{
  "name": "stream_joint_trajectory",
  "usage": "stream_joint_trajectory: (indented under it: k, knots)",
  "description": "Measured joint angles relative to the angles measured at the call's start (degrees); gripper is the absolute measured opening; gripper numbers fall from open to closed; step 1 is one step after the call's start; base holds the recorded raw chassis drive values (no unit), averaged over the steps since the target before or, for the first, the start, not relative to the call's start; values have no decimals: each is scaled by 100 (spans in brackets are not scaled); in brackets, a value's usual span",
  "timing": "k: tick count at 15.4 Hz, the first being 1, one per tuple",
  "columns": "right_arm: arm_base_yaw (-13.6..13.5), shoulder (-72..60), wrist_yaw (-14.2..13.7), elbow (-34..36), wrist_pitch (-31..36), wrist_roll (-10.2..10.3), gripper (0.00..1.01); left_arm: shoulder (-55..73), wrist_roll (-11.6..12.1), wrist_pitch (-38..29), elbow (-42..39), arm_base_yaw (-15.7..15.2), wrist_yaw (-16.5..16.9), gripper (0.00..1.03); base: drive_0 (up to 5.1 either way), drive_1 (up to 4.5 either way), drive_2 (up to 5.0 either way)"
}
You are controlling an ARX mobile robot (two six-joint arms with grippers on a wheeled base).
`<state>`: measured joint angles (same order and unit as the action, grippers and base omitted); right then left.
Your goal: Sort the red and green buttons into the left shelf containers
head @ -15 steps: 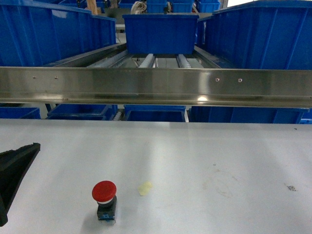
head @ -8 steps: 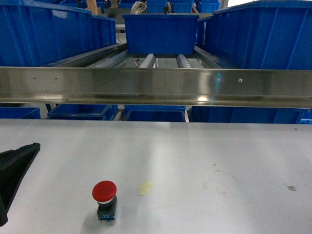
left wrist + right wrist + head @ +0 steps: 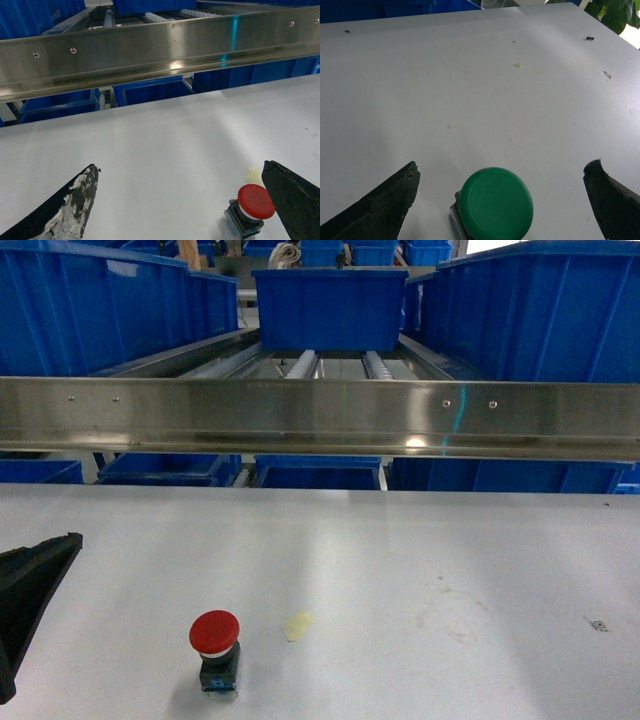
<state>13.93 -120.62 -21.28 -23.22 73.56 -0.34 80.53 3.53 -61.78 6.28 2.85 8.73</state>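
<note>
Only the right gripper moved; red button (image 3: pixel 255 201) lower right between spread left gripper (image 3: pixel 192 200) fingers; green button (image 3: pixel 495 201) between spread right gripper (image 3: pixel 502 197) fingers.

Red button (image 3: pixel 214 632); green button (image 3: pixel 495 202); blue bins (image 3: pixel 329 306); white table (image 3: pixel 400 560).

A red button (image 3: pixel 214 632) stood upright on the white table (image 3: pixel 420 570), near its front edge and left of centre. A small yellowish scrap (image 3: pixel 297 625) lay just beside it to the right. Part of the black left gripper (image 3: pixel 30 590) showed at the left edge. Behind ran a steel rail (image 3: pixel 320 418), with blue bins (image 3: pixel 95 310) on the shelf beyond.
</note>
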Motion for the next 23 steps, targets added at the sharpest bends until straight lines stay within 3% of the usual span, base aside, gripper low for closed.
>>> stream_joint_trajectory:
  k: [6,16,20,23]
  knots:
    - [308,-350,-98,-632,26,70,98,0,2,0,0,0,2,98,0,0,0]
    - [341,-1032,-15,-726,20,94,98,0,0,2,0,0,0,98,0,0,0]
    - [376,-1167,-149,-728,15,-42,98,0,2,0,0,0,2,98,0,0,0]
    - [376,-1167,-146,-730,15,-76,67,0,2,0,0,0,2,98,0,0,0]
